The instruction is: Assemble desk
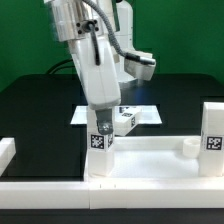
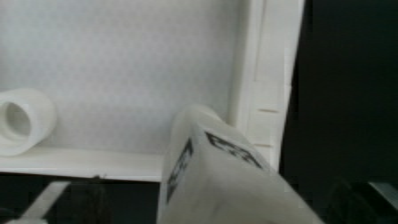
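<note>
The white desk tabletop (image 1: 150, 158) lies rim up near the front. Its inside face (image 2: 125, 60), its rim (image 2: 267, 80) and a round corner socket (image 2: 22, 120) show in the wrist view. My gripper (image 1: 100, 128) is open at the top of a white tagged leg (image 1: 98, 141) that stands upright at the tabletop corner on the exterior view's left. The same leg (image 2: 222, 170) fills the near part of the wrist view, beside the rim. A second leg (image 1: 126, 121) lies behind the tabletop. A third leg (image 1: 213, 127) stands upright at the exterior view's right.
The marker board (image 1: 85, 113) lies on the black table behind the tabletop. A low white border wall (image 1: 110, 190) runs along the front, with a white block (image 1: 5, 150) at the exterior view's left. The arm (image 1: 90, 40) hangs over the middle.
</note>
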Robot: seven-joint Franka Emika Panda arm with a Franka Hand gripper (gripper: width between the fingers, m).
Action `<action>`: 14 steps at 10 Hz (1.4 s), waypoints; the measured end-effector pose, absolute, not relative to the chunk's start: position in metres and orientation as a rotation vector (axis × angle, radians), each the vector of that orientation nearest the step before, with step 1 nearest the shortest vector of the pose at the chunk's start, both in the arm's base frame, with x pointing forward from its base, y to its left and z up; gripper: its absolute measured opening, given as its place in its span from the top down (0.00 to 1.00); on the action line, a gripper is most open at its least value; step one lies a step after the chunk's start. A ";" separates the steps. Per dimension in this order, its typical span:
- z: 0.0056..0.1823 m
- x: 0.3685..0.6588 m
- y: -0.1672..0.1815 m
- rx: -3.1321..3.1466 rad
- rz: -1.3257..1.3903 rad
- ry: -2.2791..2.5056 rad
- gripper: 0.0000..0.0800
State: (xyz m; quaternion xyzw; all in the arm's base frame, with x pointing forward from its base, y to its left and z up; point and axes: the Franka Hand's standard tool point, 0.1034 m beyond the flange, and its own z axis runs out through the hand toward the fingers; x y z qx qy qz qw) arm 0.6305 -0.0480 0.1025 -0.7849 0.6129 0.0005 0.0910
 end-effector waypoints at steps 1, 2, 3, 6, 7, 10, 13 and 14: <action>0.102 0.630 -0.048 -2.388 -0.006 1.749 0.20; 0.102 0.630 -0.049 -2.454 -0.017 1.660 0.19; 0.103 0.630 -0.051 -2.658 -0.050 1.361 0.19; 0.102 0.630 -0.050 -2.835 -0.076 1.012 0.19; 0.102 0.630 -0.050 -2.822 -0.074 1.046 0.33; 0.101 0.629 -0.051 -2.757 -0.062 1.203 0.64; 0.101 0.631 -0.052 -2.408 -0.021 1.781 0.64; 0.100 0.631 -0.050 -2.203 -0.008 2.011 0.64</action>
